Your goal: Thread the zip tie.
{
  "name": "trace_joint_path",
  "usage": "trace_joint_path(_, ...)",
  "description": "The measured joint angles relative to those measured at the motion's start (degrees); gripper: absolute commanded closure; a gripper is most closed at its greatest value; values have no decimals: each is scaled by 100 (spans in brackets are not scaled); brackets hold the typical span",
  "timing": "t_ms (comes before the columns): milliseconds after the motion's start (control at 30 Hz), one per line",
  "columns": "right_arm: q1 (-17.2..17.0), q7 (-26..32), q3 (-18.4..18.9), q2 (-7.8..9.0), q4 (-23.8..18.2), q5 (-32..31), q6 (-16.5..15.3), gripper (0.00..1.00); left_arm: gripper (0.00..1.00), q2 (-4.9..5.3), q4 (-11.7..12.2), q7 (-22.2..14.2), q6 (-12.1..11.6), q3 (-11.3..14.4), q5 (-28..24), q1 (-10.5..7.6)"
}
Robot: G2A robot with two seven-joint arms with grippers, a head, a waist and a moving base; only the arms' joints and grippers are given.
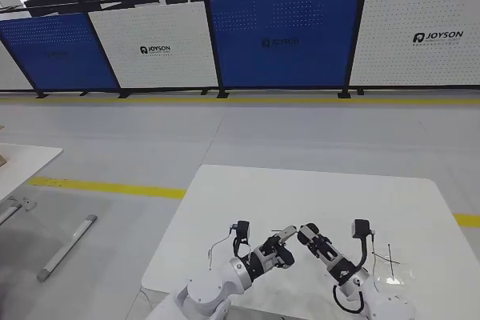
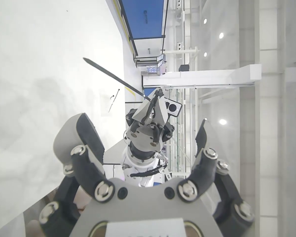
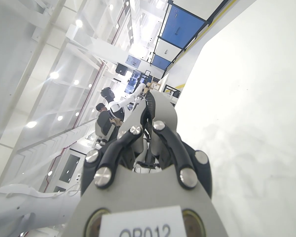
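Observation:
A black zip tie sticks out over the white table, its pointed tail free in the air. My right gripper is shut on its other end; in the right wrist view that gripper has its fingers pressed together. My left gripper is open and faces the right one at a short distance, with nothing between its fingers. In the top view the two grippers, left and right, nearly meet nose to nose over the middle of the table.
Spare black zip ties lie crossed on the table to the right of the right arm, one also seen as a thin zip tie beyond the held one. The table's far half is bare white surface.

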Motion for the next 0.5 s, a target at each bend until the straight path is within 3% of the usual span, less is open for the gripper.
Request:
trace_joint_path(133, 0, 0, 0, 0, 0, 0, -1, 100, 0, -5, 17, 40, -23, -7, -1, -8)
trace_joint_path(333, -98, 37, 95, 12, -67, -40, -60, 100, 0, -79, 242, 805, -275, 77, 23, -189)
trace_joint_path(500, -141, 137, 174, 27, -69, -68, -61, 100, 0, -93, 317, 903, -298, 120, 98, -248)
